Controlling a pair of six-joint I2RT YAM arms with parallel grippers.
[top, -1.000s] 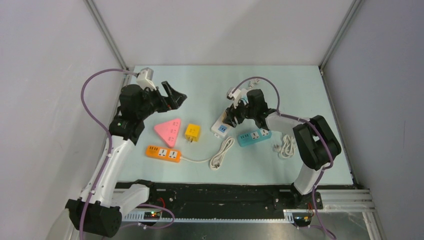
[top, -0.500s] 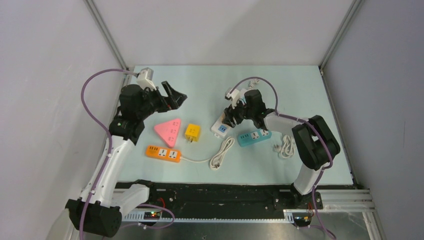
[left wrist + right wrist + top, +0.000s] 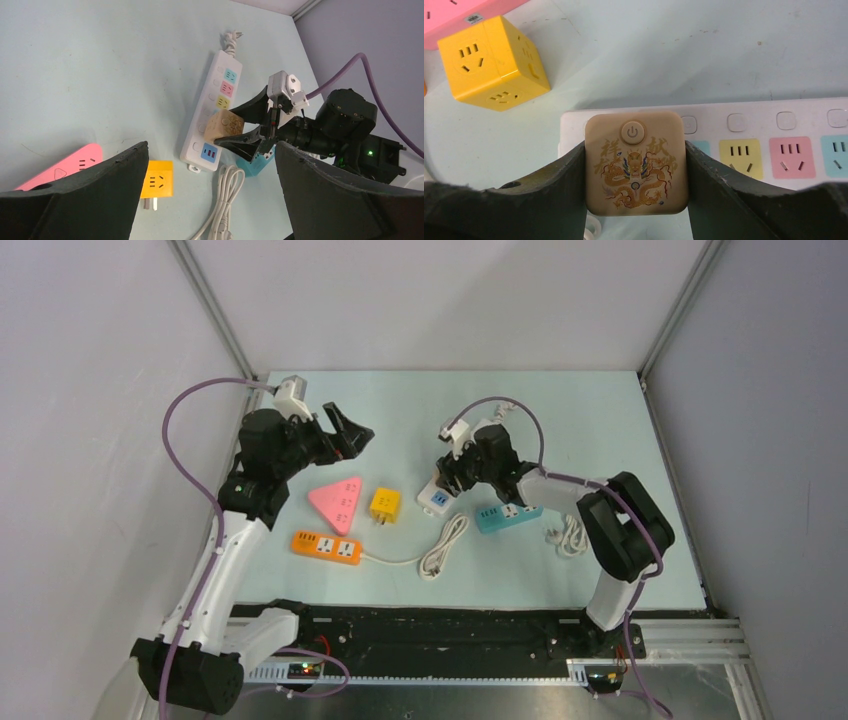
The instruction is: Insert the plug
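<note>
The plug (image 3: 634, 162) is a beige cube pinched by its two sides in my right claw (image 3: 634, 172). Its face carries a round button with a power symbol, a gold dragon and four gold Chinese characters that I cannot read with certainty. It sits over the white power strip (image 3: 759, 107), between the yellow socket panel and the strip's blue end panel. I cannot tell whether its prongs touch the strip.

Along the strip I see yellow, pink and teal socket panels, each with a small square button above it and no lettering that I can make out. Beside the strip's near end stands a yellow cube socket (image 3: 494, 62), and past it lies a pink triangular socket (image 3: 337, 502) with a tiny white label, too small to read. An orange power strip (image 3: 326, 546) lies nearer the arm bases, its white cord (image 3: 443, 547) coiled loosely. A teal power strip (image 3: 508, 514) sits just beside the white one, with its own bundled cord (image 3: 572, 532).

My left claw (image 3: 350, 435) hangs spread wide and empty above the far left of the counter (image 3: 560, 410), well apart from the plug.

The counter top is a pale blue-green mat, faintly scuffed. Plain grey-white panels in aluminium posts (image 3: 215, 320) close it in on three sides.
</note>
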